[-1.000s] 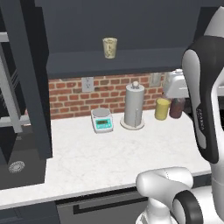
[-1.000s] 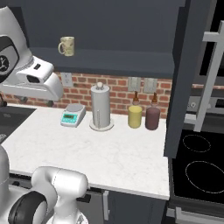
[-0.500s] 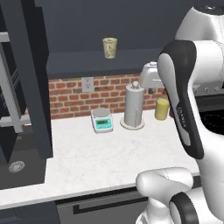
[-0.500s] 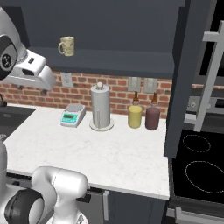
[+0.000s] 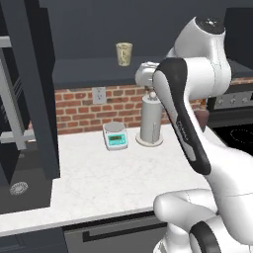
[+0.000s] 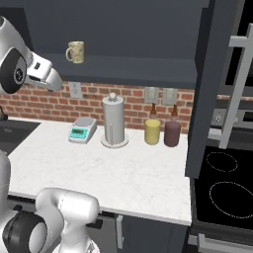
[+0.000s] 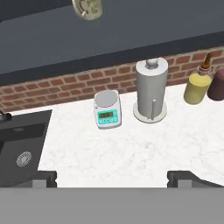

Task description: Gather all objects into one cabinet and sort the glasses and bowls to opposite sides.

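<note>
The sink (image 7: 24, 144) is sitting at the far left, set into the counter (image 7: 131, 148). Next along, a small kitchen scale (image 7: 107, 109) is standing beside the paper towel holder (image 7: 151, 89), with a yellow bottle (image 7: 196, 85) further right. The beige handled mug (image 6: 75, 51) is resting up on what looks like a shelf above. The gripper (image 7: 111, 177) is hovering spread wide, grasping nothing.

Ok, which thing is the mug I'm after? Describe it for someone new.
Start at the brick wall behind the white counter, then look above it to the dark shelf. The beige handled mug stands alone there, patterned, above the small kitchen scale.
</note>
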